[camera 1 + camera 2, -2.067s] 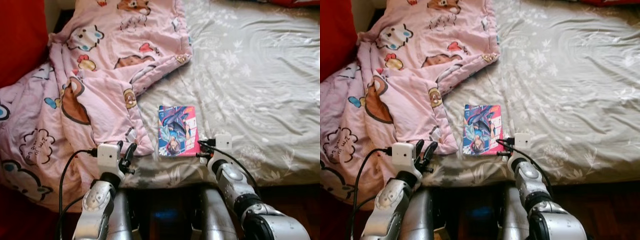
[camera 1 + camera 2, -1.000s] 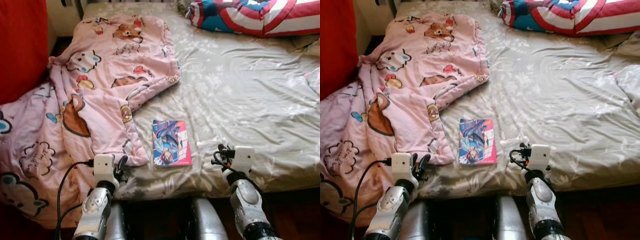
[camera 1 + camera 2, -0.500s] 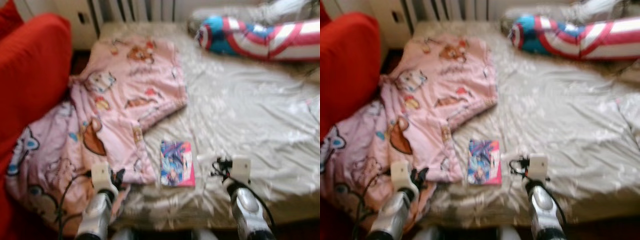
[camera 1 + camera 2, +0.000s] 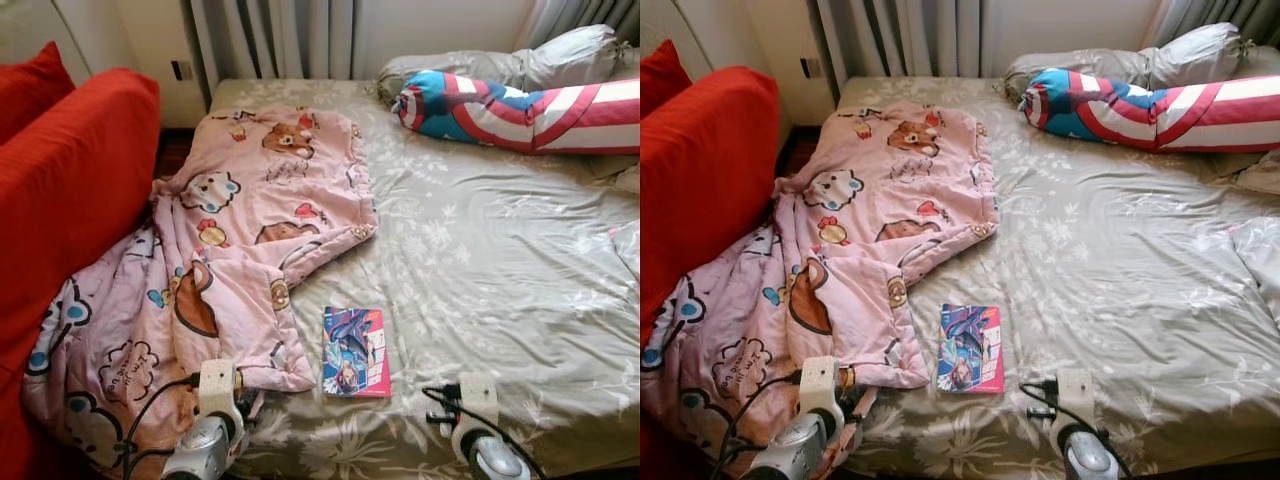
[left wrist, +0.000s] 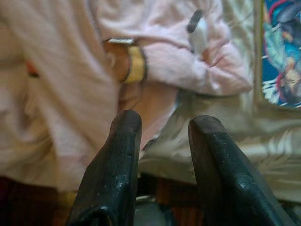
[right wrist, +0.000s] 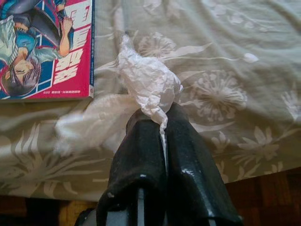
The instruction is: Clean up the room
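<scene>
Right pincer (image 6: 162,125): I keep it clamped on the crumpled white tissue (image 6: 146,82), beside the glossy comic book (image 4: 971,362).
Left pincer (image 5: 162,136): narrowly parted, empty.

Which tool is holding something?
The right tool: its fingers are closed on a crumpled white tissue. The left tool is open, empty, near the pink blanket.

Two silver arms reach forward, low and near the body. The left gripper (image 5: 162,136) has its fingers parted and empty. The right gripper (image 6: 162,127) is pinched closed on a crumpled white wrapper (image 6: 146,84).
</scene>
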Controlling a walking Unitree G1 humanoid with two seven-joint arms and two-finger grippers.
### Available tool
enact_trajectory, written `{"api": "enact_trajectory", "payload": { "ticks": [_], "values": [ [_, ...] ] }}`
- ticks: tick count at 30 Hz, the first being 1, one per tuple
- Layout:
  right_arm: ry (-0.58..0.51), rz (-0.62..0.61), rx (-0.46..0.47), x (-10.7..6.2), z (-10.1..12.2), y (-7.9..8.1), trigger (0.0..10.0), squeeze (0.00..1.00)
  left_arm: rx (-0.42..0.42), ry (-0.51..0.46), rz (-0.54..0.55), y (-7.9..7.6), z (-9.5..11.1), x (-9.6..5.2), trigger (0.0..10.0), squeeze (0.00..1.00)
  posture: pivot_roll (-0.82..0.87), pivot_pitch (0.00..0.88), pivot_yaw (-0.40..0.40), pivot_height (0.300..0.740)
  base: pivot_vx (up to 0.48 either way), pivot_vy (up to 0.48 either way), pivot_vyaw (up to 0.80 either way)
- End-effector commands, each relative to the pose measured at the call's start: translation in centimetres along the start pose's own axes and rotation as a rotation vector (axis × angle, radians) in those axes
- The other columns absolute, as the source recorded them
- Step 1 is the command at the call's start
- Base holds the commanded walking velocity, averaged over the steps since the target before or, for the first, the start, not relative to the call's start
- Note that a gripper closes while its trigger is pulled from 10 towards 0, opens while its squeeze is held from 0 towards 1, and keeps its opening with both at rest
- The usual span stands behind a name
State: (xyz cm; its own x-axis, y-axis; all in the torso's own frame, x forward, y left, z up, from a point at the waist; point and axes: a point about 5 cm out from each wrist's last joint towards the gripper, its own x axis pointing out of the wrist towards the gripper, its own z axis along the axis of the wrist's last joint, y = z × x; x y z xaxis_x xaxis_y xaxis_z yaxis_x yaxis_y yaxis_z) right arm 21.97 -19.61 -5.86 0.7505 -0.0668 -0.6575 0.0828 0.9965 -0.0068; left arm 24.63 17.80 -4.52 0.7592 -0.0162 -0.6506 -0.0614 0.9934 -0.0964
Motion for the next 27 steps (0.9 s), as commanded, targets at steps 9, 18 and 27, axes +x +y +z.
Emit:
{"api": "enact_trajectory", "payload": {
  "ticks": [9,18,27],
  "values": [
    [0.041,-0.039,0.016,0.0,-0.3,-0.3,10.0,0.0,0.048,0.116,0.102,2.9,-1.9,-0.8,10.0,0.0,-0.09,0.007,0.001,0.74,0.0,0.0,0.0],
    [0.096,-0.013,-0.016,0.1,-1.0,1.3,10.0,0.0,0.029,0.148,0.138,4.0,-3.4,-1.5,10.0,0.0,-0.08,0.0,-0.008,0.74,0.0,0.0,0.0],
    [0.108,-0.017,-0.019,0.0,-1.4,2.1,10.0,0.0,0.089,0.193,0.145,5.9,-4.7,-2.5,10.0,0.0,-0.09,0.0,-0.005,0.74,0.0,0.0,0.0]
  ]
}}
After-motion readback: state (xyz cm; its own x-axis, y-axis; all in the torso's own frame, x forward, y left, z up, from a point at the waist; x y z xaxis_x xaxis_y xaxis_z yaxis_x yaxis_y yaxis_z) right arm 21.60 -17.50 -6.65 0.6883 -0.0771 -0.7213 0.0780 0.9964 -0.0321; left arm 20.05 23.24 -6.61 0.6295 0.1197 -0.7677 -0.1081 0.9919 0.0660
